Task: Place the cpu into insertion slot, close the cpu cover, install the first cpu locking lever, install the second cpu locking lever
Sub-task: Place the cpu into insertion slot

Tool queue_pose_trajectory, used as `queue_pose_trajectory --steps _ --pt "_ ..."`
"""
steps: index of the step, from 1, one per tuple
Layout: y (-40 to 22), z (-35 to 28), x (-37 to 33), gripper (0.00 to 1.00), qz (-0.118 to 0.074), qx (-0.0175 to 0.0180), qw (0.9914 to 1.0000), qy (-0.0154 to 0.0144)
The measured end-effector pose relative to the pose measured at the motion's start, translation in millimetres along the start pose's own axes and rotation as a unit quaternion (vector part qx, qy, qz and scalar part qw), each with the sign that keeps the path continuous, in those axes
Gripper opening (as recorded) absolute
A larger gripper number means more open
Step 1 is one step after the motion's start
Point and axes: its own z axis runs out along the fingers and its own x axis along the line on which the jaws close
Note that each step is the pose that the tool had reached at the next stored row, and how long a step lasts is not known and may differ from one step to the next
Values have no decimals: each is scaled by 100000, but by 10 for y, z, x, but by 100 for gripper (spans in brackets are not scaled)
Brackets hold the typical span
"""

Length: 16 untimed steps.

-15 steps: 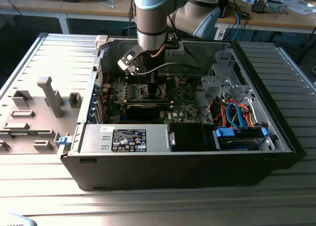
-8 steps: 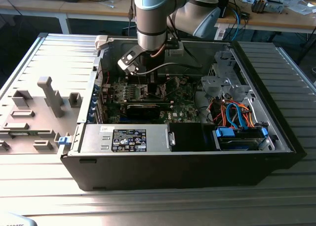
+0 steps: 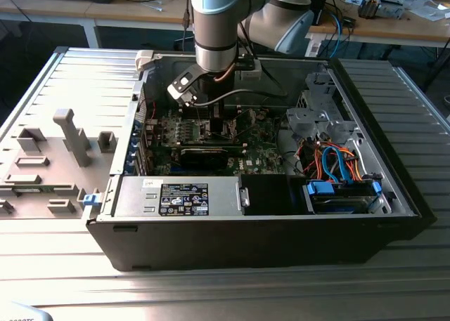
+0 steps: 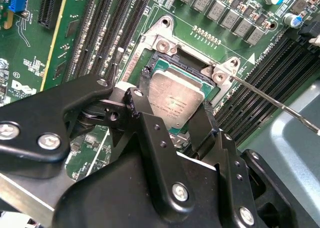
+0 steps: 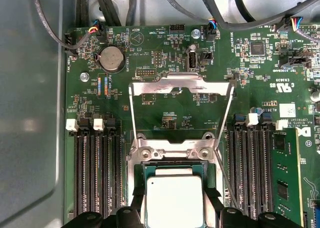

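Arm is reaching down into the open computer case, over the far half of the motherboard.

Gripper: I find its two black fingers set at a narrow width against two opposite edges of the cpu; I read that as a grasp on the chip.

The cpu lies metal face up and level within the insertion slot. Its green edge shows inside the silver rim.

The insertion slot lies between two banks of memory slots on the board.

The cpu cover is open, swung back on its hinge at one side of the socket and clear of the chip.

One locking lever, a thin wire rod, angles away from a socket corner and is not latched.
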Motion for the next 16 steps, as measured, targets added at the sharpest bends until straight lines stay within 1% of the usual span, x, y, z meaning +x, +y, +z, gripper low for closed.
queue_pose_trajectory --steps 5,6,16 --pt "0 1 0 56 -1 -1 100000 9" --pt "0 1 0 62 1 -1 100000 9" --pt "11 -4 9 62 -3 5 100000 -3"
